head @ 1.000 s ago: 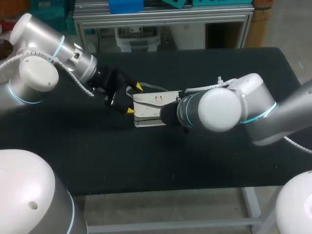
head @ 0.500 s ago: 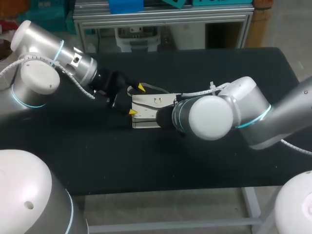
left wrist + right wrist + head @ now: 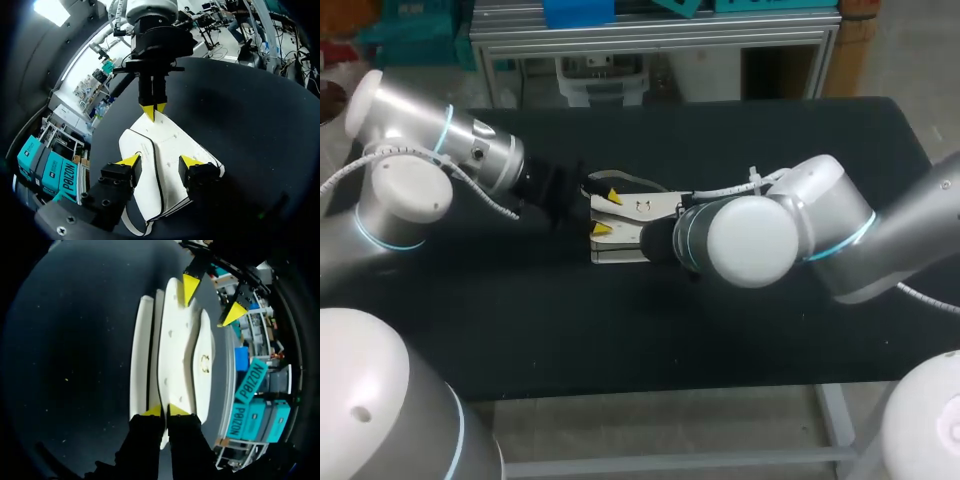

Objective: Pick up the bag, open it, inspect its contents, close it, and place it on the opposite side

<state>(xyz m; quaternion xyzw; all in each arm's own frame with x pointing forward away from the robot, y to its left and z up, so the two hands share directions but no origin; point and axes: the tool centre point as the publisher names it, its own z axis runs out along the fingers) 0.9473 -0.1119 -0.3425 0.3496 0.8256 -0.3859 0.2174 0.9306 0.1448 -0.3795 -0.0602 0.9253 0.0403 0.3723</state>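
Pinching just a thin edge of the white handbag, flat at the table middle, our right gripper could slip on lifting; left gripper straddles it, closing, not yet helping.

arms silver-white, cyan rings | hands black, yellow tips | white cables

Overhead, the right arm conceals the right end effector and the right end of the bag. At the left wrist, the left end effector masks the bag's near edge. Contents not visible.
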